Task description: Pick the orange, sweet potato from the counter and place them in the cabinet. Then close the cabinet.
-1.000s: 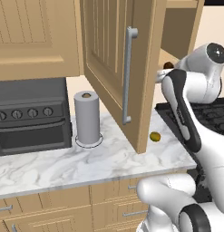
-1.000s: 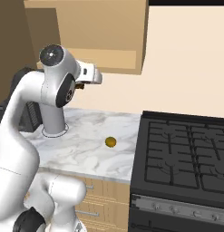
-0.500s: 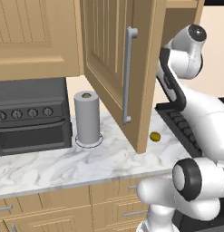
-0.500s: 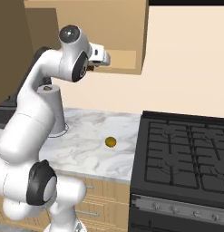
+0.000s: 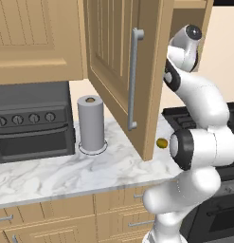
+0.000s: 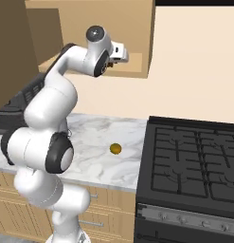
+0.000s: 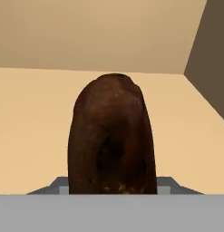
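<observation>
My sweet potato (image 7: 111, 136) runs lengthwise straight out ahead of my hand, its rounded brown end pointing into the cabinet (image 6: 90, 28). Beneath it lies the bare light-wood cabinet floor, with a tan back wall and a darker side wall to one side. Down on the marbled counter (image 5: 66, 173) the orange (image 6: 115, 149) sits near the black stove (image 6: 194, 161); a paper-towel roll (image 5: 91, 122) stands beside the open door (image 5: 123, 71). My gripper (image 6: 122, 51) is clamped on the sweet potato, though its fingertips seem hidden behind it.
</observation>
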### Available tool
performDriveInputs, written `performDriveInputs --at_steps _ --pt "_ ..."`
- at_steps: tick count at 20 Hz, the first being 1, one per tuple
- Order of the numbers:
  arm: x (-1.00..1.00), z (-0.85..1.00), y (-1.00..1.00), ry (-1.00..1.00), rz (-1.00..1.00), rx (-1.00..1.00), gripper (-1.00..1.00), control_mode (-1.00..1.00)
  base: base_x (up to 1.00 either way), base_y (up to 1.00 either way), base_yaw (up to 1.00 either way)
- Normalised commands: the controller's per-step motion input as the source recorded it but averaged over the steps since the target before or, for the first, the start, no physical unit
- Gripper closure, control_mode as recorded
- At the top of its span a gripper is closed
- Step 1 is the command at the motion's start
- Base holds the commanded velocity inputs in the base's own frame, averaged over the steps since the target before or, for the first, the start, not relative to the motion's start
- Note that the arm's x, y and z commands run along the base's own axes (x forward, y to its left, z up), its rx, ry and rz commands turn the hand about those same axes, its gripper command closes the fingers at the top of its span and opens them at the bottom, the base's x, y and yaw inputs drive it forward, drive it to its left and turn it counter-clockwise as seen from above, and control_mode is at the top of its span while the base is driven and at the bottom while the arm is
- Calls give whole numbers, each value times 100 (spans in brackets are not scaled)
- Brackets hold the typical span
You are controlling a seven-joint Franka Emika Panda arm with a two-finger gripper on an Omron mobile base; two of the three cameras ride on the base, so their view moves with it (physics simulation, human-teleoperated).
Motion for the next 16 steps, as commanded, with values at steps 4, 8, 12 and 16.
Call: performDriveInputs --at_steps 4,8,12,16 --pt "100 -9 -21 0 0 0 100 -100 0 0 0" --pt "100 -8 -3 0 0 0 -100 -100 0 0 0" --pt "75 -16 0 1 0 0 -100 -100 0 0 0" --pt "-18 -22 -3 -3 0 0 -100 -100 0 0 0"
